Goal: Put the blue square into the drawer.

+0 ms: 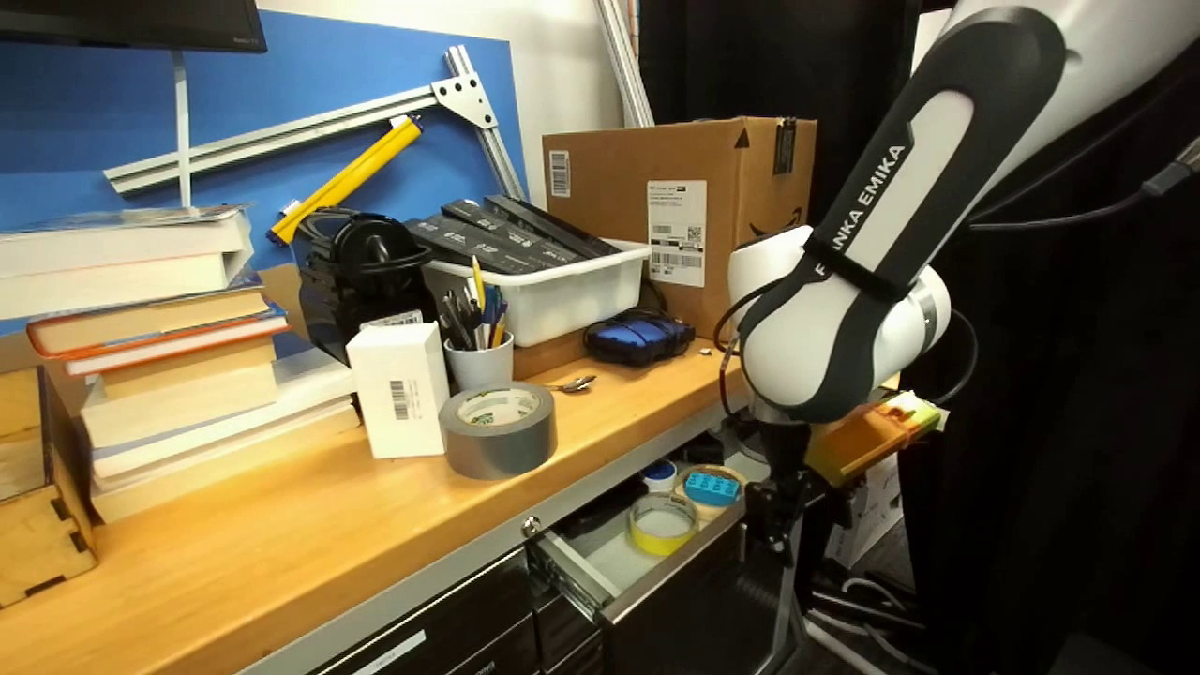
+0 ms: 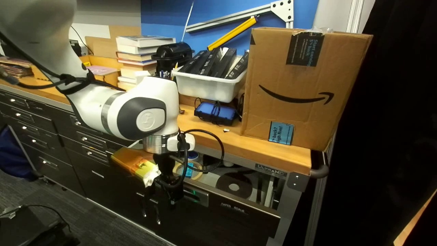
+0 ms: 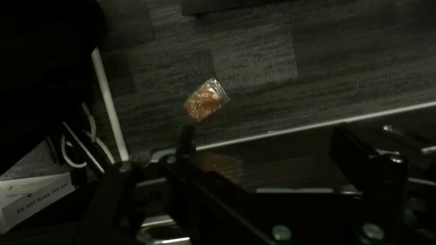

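- Drawer [image 1: 689, 605]: stands open beneath the edge of the counter [image 1: 281, 534].
- Square [image 1: 711, 487]: is inside the drawer. In both exterior views it shows within the outline of the tan roll [image 1: 712, 512]; whether it rests on the rim or in the ring cannot be told.
- Yellow roll [image 1: 662, 541]: lies in the drawer, at 8 o'clock from the square in an exterior view.
- Dark disc [image 2: 223, 186]: lies in the drawer, at 4 o'clock from the square in an exterior view.
- Hand [image 3: 267, 144]: hangs outside the drawer front, pointing to 6 o'clock in both exterior views. Its fingers [image 3: 352, 154] are set wide apart.
- Grey roll [image 1: 497, 450]: sits on the counter. White box [image 1: 398, 394]: stands just beside it, at 10 o'clock.
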Controlling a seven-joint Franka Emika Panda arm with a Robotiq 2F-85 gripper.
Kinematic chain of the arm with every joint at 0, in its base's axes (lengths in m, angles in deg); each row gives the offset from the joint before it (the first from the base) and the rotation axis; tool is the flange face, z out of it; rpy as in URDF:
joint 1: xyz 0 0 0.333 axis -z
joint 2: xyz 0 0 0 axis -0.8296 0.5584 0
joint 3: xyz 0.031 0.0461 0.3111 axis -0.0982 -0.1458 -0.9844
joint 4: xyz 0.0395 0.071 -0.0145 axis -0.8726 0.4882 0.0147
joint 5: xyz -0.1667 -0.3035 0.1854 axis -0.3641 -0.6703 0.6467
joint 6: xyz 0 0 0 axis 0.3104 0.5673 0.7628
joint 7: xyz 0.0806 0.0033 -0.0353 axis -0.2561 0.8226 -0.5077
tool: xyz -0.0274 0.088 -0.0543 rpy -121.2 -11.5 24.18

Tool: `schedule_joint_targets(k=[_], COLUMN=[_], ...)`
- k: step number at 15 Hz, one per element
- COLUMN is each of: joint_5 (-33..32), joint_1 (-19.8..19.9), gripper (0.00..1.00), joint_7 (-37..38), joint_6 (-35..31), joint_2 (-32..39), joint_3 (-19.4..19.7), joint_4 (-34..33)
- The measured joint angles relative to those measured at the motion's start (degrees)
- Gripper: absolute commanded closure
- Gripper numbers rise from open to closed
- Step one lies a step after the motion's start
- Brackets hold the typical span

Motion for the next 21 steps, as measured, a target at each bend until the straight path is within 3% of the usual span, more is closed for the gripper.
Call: schedule_joint_targets(k=[4,7,11,13,14,16,19,21], joint_5=[0.2,-1.5,-5.9,-8.8,-9.9,-11.2,-12.9,-13.0], joint_1=[-2.7,-6.3,-12.5,-17.0,-18.6,-18.5,-18.2,-13.3], gripper=[0.00,0.00,0.00,0.00,0.00,0.00,0.00,0.00], joint_7=[7.2,13.4,20.3,22.7,22.8,21.2,16.5,13.4], joint_6=[-13.9,-25.1,-35.3,-37.9,-37.5,-33.3,-20.1,-10.5], joint_2=[2.7,5.1,6.0,4.9,3.5,-1.5,-11.3,-17.1], joint_3=[0.0,2.3,9.8,16.3,19.2,20.7,21.5,16.5], joint_4=[-0.8,-0.9,0.1,1.4,1.7,2.2,2.1,1.0])
